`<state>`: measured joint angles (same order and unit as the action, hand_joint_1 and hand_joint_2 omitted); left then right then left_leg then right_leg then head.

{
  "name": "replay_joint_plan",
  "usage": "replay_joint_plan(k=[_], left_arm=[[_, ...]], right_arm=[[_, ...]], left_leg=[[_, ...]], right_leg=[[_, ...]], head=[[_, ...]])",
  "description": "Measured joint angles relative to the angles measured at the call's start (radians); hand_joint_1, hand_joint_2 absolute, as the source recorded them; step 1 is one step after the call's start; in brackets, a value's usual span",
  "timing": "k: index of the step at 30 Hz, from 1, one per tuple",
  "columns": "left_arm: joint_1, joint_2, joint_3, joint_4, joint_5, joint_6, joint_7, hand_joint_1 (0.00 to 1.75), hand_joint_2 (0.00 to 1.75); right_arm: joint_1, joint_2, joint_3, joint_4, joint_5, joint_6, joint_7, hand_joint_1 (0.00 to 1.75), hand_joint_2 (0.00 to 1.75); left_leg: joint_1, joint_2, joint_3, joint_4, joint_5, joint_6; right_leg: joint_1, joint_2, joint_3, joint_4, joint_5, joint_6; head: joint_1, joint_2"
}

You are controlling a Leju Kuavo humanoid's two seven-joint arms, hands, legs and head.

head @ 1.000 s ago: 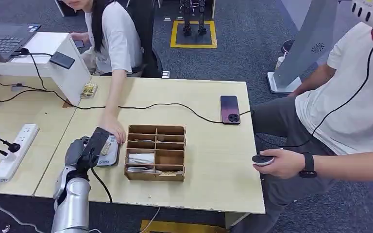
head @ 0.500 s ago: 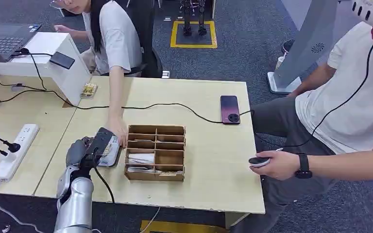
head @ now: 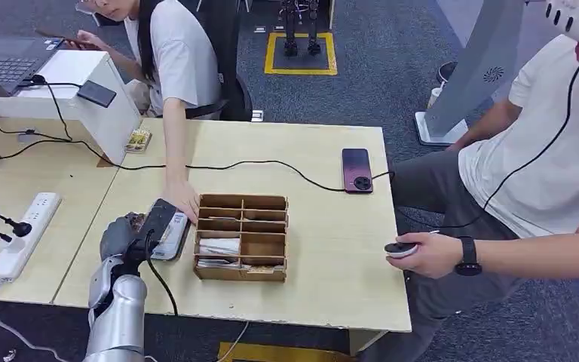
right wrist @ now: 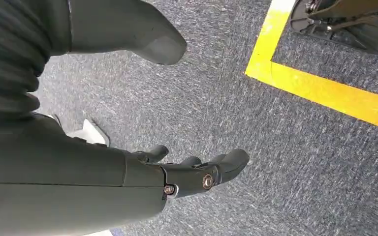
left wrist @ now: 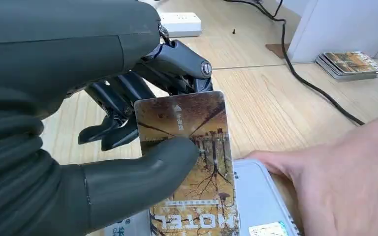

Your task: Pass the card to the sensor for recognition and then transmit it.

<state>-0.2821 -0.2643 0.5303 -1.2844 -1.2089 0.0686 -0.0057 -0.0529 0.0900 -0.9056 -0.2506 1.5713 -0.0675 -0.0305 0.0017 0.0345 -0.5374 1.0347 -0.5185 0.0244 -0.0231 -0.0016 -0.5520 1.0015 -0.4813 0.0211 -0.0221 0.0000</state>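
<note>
At the near left edge of a pale wooden table point(head: 332, 256), a hotel key card point(left wrist: 192, 157) printed with bare trees stood pinched between the thumb and dark fingers of the robot's left hand point(head: 124, 235), held just above a flat grey card reader point(head: 172, 235). The card's printed word "HOTEL" read upside down in the left wrist view. A seated person's hand point(head: 183, 199) rested on the far end of the reader, close beside the robot's fingers. Just to the right of the reader sat an open wooden compartment box point(head: 243, 236), with papers lying in one of its slots. Farther back, a black cable point(head: 271, 162) ran across the table to a dark red phone point(head: 356, 170) lying face down. A white power strip point(head: 24, 234) lay on the adjoining table to the left, and a small stack of cards point(left wrist: 350, 64) sat beside a white stand point(head: 109, 105). The robot's right hand point(right wrist: 197, 172) hung over grey carpet point(right wrist: 275, 147), holding nothing, fingers loosely spread. A second person sat at the right, holding a small controller point(head: 399, 249).
</note>
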Motion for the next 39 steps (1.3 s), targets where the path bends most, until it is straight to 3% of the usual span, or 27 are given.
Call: replay_joint_plan(k=[39], left_arm=[[0.0,-0.016,0.004,0.015,-0.069,0.043,-0.009,1.75,1.75]], right_arm=[[0.0,0.009,0.008,0.0,0.0,-0.002,0.001,0.0,1.75]], left_leg=[[0.0,0.0,0.0,0.0,0.0,0.0]], right_leg=[[0.0,0.0,0.0,0.0,0.0,0.0]], head=[[0.0,0.0]])
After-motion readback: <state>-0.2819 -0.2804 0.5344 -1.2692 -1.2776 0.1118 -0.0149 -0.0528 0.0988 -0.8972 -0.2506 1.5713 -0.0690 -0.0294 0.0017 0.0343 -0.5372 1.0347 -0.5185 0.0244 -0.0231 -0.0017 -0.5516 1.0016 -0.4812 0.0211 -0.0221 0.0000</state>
